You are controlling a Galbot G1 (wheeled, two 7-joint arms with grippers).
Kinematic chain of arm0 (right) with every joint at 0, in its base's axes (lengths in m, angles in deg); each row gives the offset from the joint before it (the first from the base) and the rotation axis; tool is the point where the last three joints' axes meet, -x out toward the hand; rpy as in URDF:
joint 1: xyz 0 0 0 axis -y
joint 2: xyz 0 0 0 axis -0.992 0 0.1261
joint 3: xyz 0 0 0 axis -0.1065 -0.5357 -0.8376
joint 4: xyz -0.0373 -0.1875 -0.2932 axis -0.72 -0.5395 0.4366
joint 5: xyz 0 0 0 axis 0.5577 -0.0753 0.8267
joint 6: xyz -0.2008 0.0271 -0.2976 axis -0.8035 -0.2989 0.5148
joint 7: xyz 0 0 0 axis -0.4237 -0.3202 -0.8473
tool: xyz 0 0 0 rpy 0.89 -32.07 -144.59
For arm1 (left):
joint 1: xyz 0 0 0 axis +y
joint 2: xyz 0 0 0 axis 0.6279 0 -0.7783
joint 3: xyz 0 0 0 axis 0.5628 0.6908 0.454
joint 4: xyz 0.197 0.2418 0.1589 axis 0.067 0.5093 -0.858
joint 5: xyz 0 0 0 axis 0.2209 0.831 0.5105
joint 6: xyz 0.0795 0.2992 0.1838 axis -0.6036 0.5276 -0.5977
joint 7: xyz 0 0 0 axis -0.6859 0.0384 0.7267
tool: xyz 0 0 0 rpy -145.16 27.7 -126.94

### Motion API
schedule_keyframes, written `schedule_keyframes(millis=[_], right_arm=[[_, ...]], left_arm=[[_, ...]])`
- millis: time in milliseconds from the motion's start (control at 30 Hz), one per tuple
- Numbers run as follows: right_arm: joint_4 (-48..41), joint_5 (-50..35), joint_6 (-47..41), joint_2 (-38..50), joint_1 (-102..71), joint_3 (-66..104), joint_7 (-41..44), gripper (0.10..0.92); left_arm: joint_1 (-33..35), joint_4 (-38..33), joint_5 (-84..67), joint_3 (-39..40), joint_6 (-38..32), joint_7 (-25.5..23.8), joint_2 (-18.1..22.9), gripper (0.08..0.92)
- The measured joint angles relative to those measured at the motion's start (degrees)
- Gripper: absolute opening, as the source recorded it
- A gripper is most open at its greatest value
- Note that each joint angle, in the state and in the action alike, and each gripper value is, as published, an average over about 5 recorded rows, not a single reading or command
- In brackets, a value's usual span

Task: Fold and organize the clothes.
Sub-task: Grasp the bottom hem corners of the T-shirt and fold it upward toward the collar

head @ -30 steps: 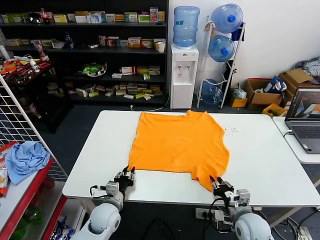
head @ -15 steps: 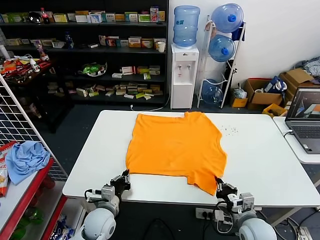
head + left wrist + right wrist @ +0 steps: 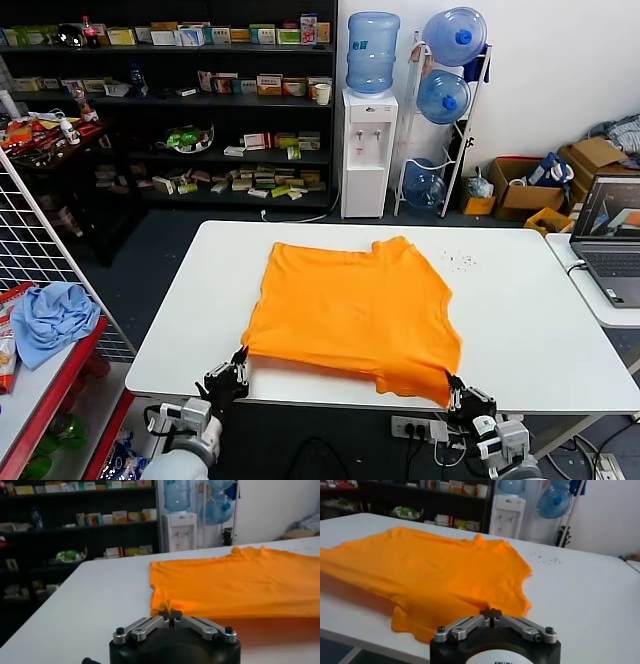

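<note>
The bright orange T-shirt (image 3: 352, 308) lies spread on the white table (image 3: 530, 310), plain side up with no lettering showing, its near edge drawn over the table's front. My left gripper (image 3: 236, 364) is shut on the shirt's near left corner (image 3: 170, 607) at the front edge. My right gripper (image 3: 455, 386) is shut on the shirt's near right corner (image 3: 470, 597), also at the front edge. Both corners are lifted slightly off the table.
A laptop (image 3: 610, 240) stands on a side table at the right. A wire rack with a light blue cloth (image 3: 52, 315) stands at the left. Shelves, a water dispenser (image 3: 366, 150) and bottles are behind the table. Small dark specks (image 3: 462, 262) lie right of the shirt.
Both grippers have drawn back toward me, pulling the shirt's near corners to the front edge. The whole shirt has slid nearer.
</note>
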Motion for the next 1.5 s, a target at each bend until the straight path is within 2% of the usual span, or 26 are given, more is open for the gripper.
schedule_keyframes(millis=[167,333,633,1100,1233,1500], right_arm=[[-0.5,1.5,2.6,1.1,0.8,0.0,0.2,0.124],[-4.4,2.1,6.0,1.7,4.6,-0.7,0.3,0.124],[-14.0,1.6,8.4,2.6,15.2,-3.7,0.0,0.124],[-26.4,-1.5,6.0,3.0,30.4,-11.1,-0.2,0.129],[-27.9,-3.0,4.6,3.2,32.3,-12.1,-0.3,0.213],[-25.6,-7.1,1.0,4.8,31.4,-12.1,-1.2,0.438]], left_arm=[[1.1,-1.1,2.6,0.0,-1.5,0.1,0.4,0.104],[-1.1,0.3,4.9,0.7,-3.0,0.2,1.8,0.104],[-8.6,8.1,6.2,3.3,-4.0,0.2,3.0,0.104],[-19.9,19.3,5.4,8.8,-3.6,-0.6,3.3,0.104],[-20.8,20.1,4.5,9.3,-3.2,-0.9,2.9,0.170],[-19.9,18.3,1.0,9.2,-1.4,-0.2,1.3,0.403]])
